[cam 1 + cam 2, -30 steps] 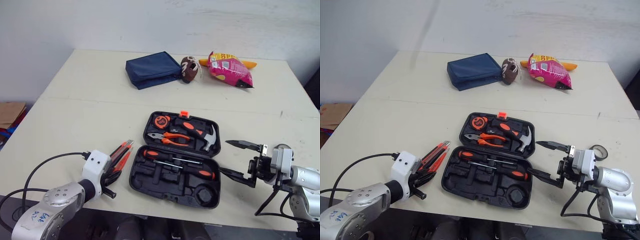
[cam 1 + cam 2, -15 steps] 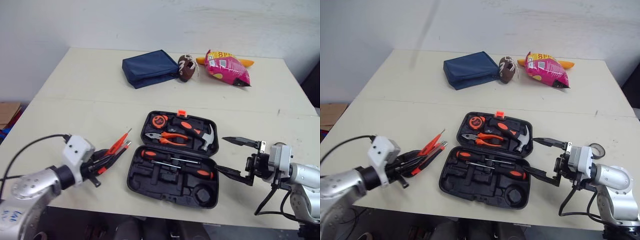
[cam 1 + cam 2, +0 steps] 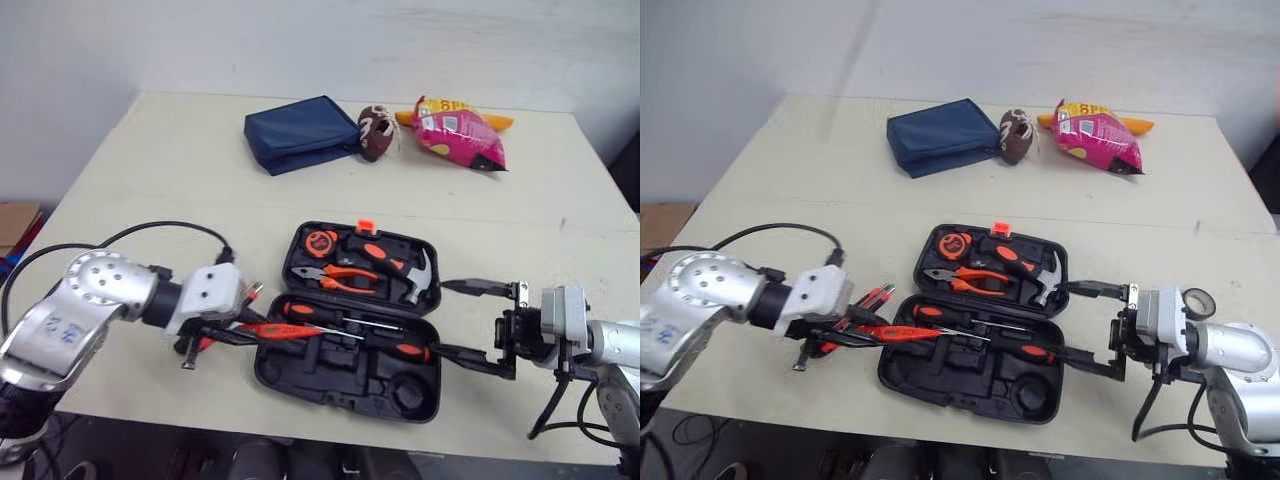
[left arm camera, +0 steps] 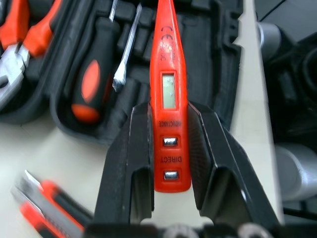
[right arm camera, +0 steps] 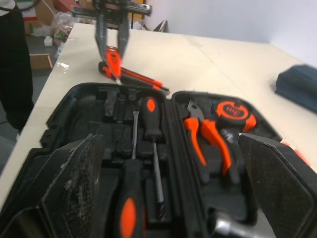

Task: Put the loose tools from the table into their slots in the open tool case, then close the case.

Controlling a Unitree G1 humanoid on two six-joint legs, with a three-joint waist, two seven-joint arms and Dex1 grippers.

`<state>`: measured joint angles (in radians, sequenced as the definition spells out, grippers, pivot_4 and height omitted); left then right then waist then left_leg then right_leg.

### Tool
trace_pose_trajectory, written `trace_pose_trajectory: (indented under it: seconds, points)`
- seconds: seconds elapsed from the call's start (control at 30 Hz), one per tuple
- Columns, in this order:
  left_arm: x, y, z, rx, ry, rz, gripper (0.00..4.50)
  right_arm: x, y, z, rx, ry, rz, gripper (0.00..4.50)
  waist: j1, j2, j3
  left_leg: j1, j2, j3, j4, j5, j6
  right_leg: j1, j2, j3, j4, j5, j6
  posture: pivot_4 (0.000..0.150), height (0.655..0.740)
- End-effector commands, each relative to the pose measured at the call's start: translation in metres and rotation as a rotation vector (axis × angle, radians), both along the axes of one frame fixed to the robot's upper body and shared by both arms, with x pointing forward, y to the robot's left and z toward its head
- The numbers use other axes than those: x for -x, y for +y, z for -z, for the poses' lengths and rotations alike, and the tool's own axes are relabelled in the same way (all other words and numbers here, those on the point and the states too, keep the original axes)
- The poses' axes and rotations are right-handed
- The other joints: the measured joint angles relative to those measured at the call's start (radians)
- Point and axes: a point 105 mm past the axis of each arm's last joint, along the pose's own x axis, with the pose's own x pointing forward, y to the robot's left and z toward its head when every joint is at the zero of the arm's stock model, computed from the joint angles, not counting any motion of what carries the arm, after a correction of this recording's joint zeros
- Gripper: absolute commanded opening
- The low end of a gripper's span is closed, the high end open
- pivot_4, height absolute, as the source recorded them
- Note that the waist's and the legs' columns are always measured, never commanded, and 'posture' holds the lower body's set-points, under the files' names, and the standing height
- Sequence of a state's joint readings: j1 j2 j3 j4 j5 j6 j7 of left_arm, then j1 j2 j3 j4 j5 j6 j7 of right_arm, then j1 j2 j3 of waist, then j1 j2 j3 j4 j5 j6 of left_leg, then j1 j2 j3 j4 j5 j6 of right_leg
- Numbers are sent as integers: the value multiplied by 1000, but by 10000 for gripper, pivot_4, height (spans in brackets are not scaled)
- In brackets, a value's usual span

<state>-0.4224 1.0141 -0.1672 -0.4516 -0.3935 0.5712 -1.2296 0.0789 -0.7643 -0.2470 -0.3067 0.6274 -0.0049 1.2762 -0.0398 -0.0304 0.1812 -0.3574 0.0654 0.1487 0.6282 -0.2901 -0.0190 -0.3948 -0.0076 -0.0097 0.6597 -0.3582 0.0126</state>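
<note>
The bench (image 3: 180, 200) carries everything you see. The open tool case (image 3: 300, 372) lies near its front edge, about midway along. At the far edge lie a navy pouch (image 3: 298, 133), a pink snack bag (image 3: 458, 137) and, between them, a small shoe.

Your right gripper (image 3: 445, 318) hangs just off the case's right side with its fingers spread wide and nothing between them. Your left gripper (image 4: 169, 114) is at the case's left side, its fingers pinching the butt end of a red tester pen (image 4: 167, 74).

The pen reaches forward from the fingers over the case's front half and points toward the bench's right edge. It lies alongside the upper screwdriver (image 3: 310, 310). You cannot tell whether it touches the case.

Seated in the case are a hammer (image 3: 395, 262), pliers (image 3: 340, 275), a second screwdriver (image 3: 400, 347) and a tape measure (image 3: 322, 241).

A utility knife (image 4: 47, 213) lies loose on the bench, just left of the case and beside your left gripper.
</note>
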Motion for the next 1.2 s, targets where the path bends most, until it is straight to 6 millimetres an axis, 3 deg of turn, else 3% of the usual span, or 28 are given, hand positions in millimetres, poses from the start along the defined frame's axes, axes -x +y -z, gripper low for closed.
trace_pose_trajectory:
  seconds: [0.03, 0.37, 0.83, 1.2]
  points:
    - [-1, -5, 10, -88, 21, 25, 2869, 5, -4, -8, -18, -35, 36, 45000, -2, 0, 0, 0, 0, 0, 0, 0, 0, 0, 0, 0, 0, 0, 1, 1500, 7400]
    - [-12, -30, 18, -184, -20, 45, 2868, 13, -12, 6, -25, -16, 77, 45000, 10, -2, 2, 0, -1, 0, 4, 0, 0, 0, 0, 1, 2, -1, 2, 1500, 7400]
    - [-17, -48, 28, -262, -31, 91, 2869, 19, -27, 30, -25, -1, 90, 45000, 12, -2, 2, 2, -1, 0, 4, 0, -1, 2, 0, 2, 4, -1, 2, 1500, 7400]
    - [-20, -30, 37, -389, -19, 67, 2868, 21, -38, 48, -28, -6, 98, 45000, 6, -2, 2, 5, 0, 0, 5, 2, -3, 2, 0, 2, 10, -3, 0, 1500, 7400]
